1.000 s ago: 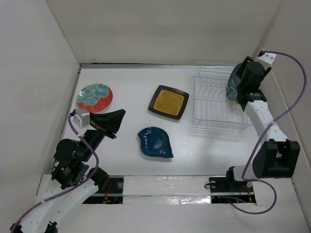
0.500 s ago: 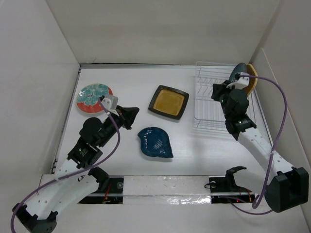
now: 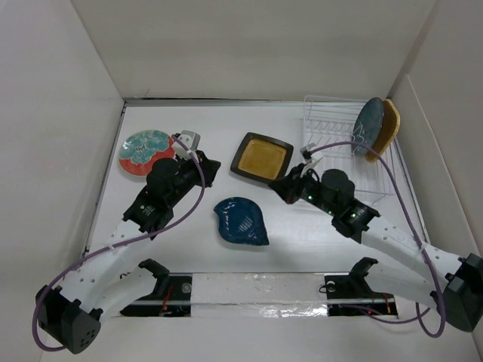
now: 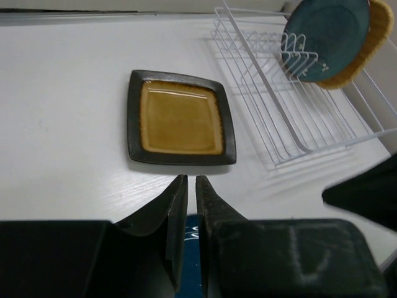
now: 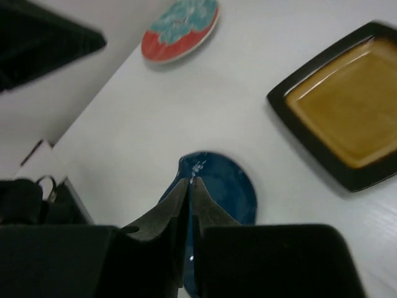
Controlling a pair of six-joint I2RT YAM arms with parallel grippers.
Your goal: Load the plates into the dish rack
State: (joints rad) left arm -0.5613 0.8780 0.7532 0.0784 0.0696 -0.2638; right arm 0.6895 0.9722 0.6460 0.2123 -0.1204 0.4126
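While left gripper (image 4: 191,181) and right gripper (image 5: 189,181) sit pinched shut, empty, round grey-teal plate (image 3: 368,126) and orange rounded-square plate (image 3: 390,124) stand in white wire dish rack (image 3: 328,143). Black-rimmed mustard square plate (image 3: 262,157), dark blue leaf-shaped plate (image 3: 241,221), red-rimmed teal floral plate (image 3: 146,151) lie flat on table (image 3: 196,121).

In the left wrist view the dark blue plate (image 4: 193,239) shows only as a thin strip between the fingers (image 4: 177,211) of the left gripper (image 4: 191,179). The orange plate (image 4: 378,31) is mostly hidden behind the grey-teal plate (image 4: 325,34), and the border cuts it. In the right wrist view the fingers (image 5: 211,214) of the right gripper (image 5: 188,180) cover the near part of the dark blue plate. There the mustard plate (image 5: 338,118) is cut by the right border and the red-rimmed plate (image 5: 180,28) by the top one. The dark shape (image 5: 43,37) at upper left is blurred.
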